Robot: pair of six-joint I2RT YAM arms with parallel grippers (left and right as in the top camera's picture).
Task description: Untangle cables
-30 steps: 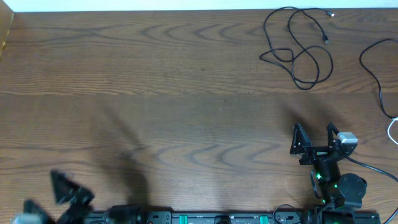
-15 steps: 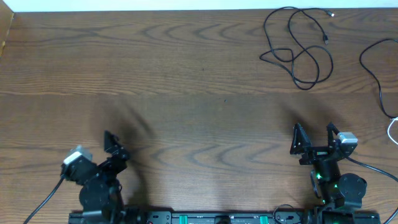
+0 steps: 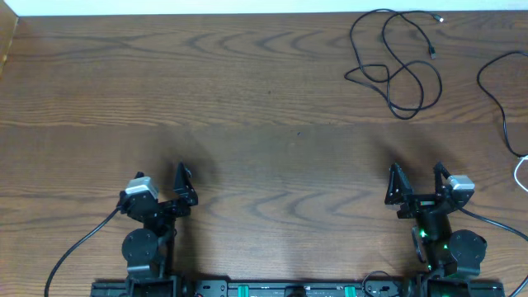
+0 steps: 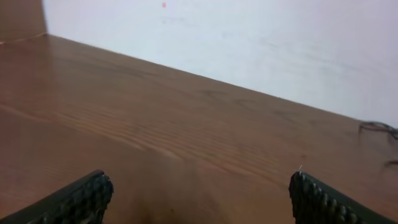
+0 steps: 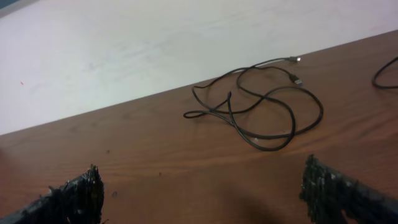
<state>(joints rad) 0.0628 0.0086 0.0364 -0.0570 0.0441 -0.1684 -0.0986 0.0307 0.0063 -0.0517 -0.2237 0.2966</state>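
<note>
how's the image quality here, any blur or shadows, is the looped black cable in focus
Overhead: sharp, only faint soft shadows on the table. Left wrist: soft overall, wood grain smeared, left fingertips hazy in the bottom corners. Right wrist: the looped black cable is fairly crisp, right fingertips blurred up close.

Wooden table, dark brown, grain sweeping in long loops from 9 to 3 o'clock. White wall borders the 12 o'clock edge. Tan strip at the 10 o'clock corner, identity unclear.
</note>
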